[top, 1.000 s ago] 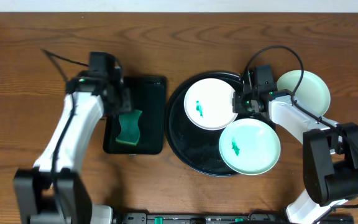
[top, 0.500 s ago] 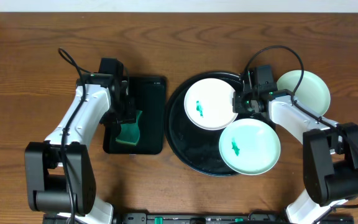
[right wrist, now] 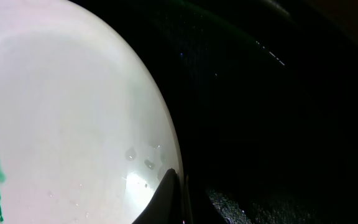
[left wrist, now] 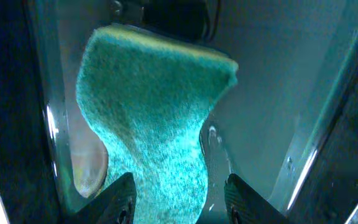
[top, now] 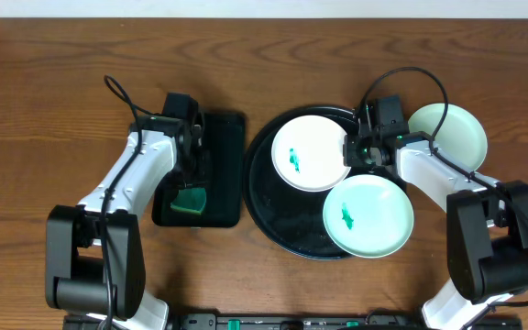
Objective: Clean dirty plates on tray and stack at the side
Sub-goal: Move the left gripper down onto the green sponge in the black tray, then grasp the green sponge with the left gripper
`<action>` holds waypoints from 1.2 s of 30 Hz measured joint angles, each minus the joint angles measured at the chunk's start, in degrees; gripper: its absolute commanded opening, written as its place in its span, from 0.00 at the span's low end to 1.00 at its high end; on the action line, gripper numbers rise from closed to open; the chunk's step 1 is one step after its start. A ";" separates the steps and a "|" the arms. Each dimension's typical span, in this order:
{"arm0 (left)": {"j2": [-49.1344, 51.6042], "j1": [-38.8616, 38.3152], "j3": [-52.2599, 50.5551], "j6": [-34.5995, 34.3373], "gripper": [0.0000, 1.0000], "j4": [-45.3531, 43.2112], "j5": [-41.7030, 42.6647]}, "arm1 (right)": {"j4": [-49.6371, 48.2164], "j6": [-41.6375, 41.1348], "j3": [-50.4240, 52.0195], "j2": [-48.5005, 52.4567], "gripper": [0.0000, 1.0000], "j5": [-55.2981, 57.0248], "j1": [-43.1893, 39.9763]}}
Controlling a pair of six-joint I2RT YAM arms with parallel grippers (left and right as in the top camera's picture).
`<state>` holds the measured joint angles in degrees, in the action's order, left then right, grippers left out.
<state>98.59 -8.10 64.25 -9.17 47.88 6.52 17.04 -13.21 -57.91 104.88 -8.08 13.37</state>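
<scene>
- The left gripper (left wrist: 178, 200) hangs over the green sponge (left wrist: 148, 118) in the rectangular tray (top: 229, 137), left of centre. Its fingers stand either side of the sponge's narrow end, and I cannot tell whether they pinch it.
- The right gripper (right wrist: 174, 196), jaws together, has its tips at the right rim of the white plate (top: 317, 147).
- That plate and a mint plate (top: 374, 225) lie on the round tray (top: 273, 213), each bearing a green smear (top: 293, 159).
- A third plate (top: 452, 133) sits on the table (top: 44, 92), upper right, beside the tray.
</scene>
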 measured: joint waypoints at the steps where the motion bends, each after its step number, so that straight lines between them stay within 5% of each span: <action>1: 0.00 0.00 0.00 -0.26 0.47 -0.42 -0.04 | 0.00 0.00 0.00 0.00 0.03 0.00 0.00; 24: -0.02 0.00 -7.37 -3.08 0.48 -11.72 -3.91 | 0.00 0.00 0.00 0.00 0.04 0.02 0.00; 36: -0.13 0.00 -6.88 -3.06 0.49 -10.29 -3.91 | -0.02 0.00 0.00 0.00 0.04 0.04 0.00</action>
<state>98.45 -8.10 57.36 -12.23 37.58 2.61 17.02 -13.21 -57.91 104.88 -8.03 13.37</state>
